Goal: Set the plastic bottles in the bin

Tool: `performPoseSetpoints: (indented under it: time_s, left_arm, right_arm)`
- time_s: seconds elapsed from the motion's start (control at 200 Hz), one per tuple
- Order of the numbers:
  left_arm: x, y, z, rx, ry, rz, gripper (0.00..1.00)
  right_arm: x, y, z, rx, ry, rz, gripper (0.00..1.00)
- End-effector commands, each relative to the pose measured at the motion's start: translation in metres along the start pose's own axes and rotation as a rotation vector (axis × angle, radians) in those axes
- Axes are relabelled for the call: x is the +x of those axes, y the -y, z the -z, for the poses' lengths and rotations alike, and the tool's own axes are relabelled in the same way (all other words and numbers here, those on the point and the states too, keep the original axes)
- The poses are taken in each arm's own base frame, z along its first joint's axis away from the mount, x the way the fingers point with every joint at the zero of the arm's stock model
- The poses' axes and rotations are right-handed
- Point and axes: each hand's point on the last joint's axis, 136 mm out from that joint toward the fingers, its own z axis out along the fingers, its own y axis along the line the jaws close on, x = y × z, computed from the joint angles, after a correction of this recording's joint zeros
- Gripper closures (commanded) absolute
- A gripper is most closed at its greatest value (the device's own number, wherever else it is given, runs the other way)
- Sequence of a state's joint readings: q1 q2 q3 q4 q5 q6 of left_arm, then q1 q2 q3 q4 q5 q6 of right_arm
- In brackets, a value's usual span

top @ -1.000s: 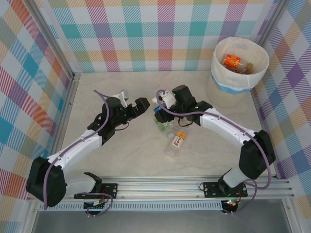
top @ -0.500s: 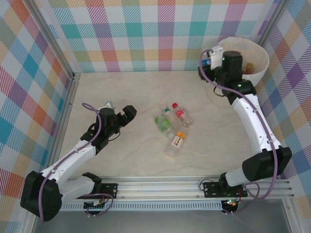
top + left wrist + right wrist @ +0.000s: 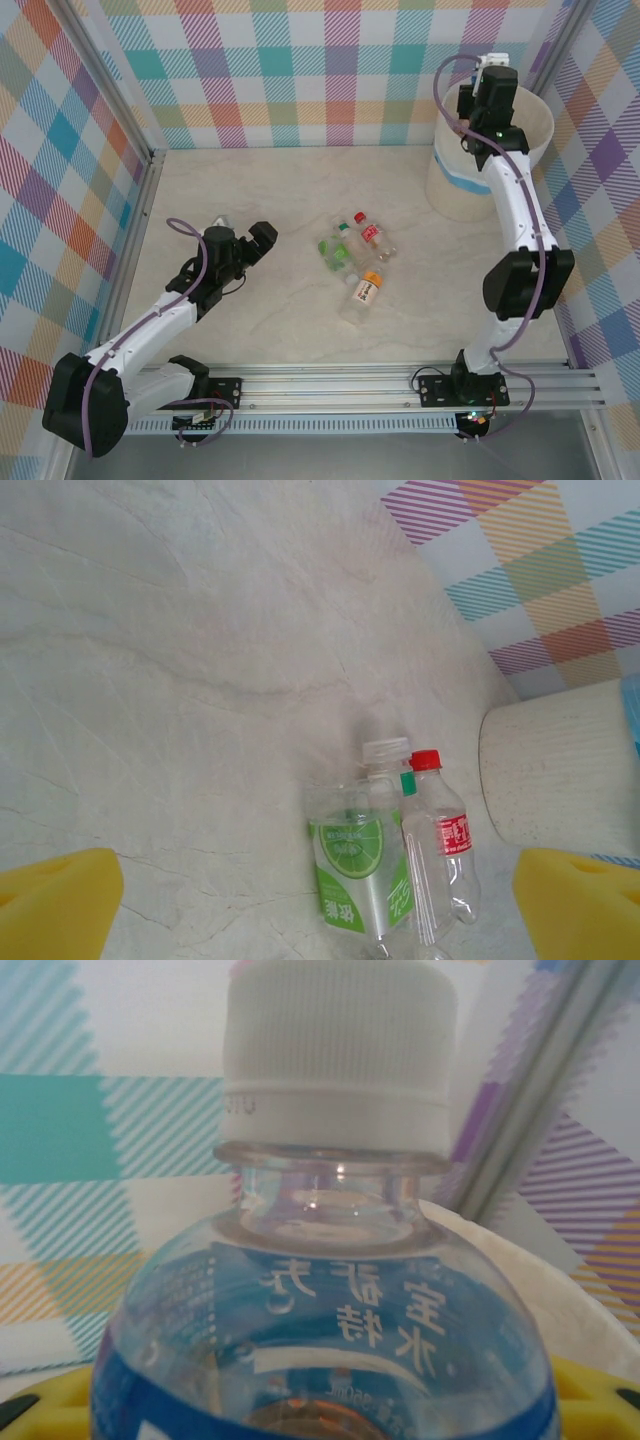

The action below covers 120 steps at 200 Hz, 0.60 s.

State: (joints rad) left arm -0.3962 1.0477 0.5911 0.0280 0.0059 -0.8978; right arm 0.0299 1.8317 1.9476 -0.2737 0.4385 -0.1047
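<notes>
Because it is clear, thin plastic, the blue bottle (image 3: 330,1350) is likely light and a bit squashy, and its smooth sides could slip. The fat middle, at the label, looks like the best place to hold it, and a soft squeeze should do. The right tool (image 3: 496,76) is closed on it there, with a yellow pad on each side. The bottle's long way runs across the tool. Its white cap (image 3: 340,1050) points up. The bottle is up over the bin (image 3: 452,188), which stands in the far right corner of the surface. I think it only needs letting go to drop in.

A few more bottles lie on their sides near the middle of the surface. A green bottle (image 3: 358,875) touches a red-capped bottle (image 3: 442,842), and both caps point to the far edge. An orange bottle (image 3: 366,288) lies just nearer the front edge. The left tool (image 3: 243,233) is wide open, holds nothing, and sits to their left.
</notes>
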Motion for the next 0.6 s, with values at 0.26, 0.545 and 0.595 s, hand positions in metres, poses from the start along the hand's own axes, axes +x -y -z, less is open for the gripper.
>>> performPoseSetpoints:
  time_s: [0.26, 0.545, 0.595]
  left_arm:
    - [-0.004, -0.013, 0.004, -0.021, 0.023, 0.035, 0.0]
    - [-0.005, -0.023, 0.012, -0.044, 0.047, 0.045, 0.0]
    - [-0.005, -0.025, 0.013, -0.046, 0.055, 0.056, 0.0]
  right_arm:
    - [-0.03, 0.037, -0.06, 0.283, 0.109, -0.1, 0.45]
    - [-0.028, 0.028, -0.102, 0.294, 0.09, 0.201, 0.28]
    - [-0.02, 0.026, -0.104, 0.289, 0.058, 0.249, 0.22]
